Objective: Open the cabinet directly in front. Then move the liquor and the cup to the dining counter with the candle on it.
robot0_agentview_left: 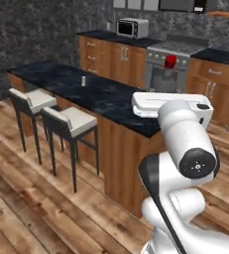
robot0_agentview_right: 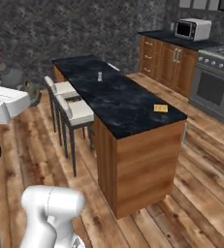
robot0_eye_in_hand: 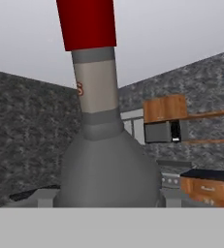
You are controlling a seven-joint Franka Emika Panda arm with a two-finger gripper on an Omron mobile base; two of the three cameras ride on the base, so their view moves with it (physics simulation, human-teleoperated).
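A: Where's the liquor rn?

B: Grey rounded bottle w/ narrow neck and red cap (robot0_eye_in_hand: 101,145) is right up against the hand cam, upright, body sitting between the fingers. In the left base view the red cap (robot0_agentview_left: 171,61) pokes up past the white arm's hand. So the gripper looks clamped on the bottle's wide body, carried in the air, not resting on anything.

A: And the drop spot?

B: Island table w/ black white-veined marble top on plain brown wood sides (robot0_agentview_right: 128,109) is just ahead of the base. Small pale upright thing (robot0_agentview_right: 100,76) on it, probably the candle, too small to be sure. Also a small yellow flat item (robot0_agentview_right: 161,108) near the close end. Two white-cushioned stools (robot0_agentview_left: 69,124) along one side.

A: Progress?

B: I'd say about midway. Bottle's out and near the island, not set down yet. Yellow cup: can't place it from here, so I'd guess that trip's left. Wall cabinet: can't judge.
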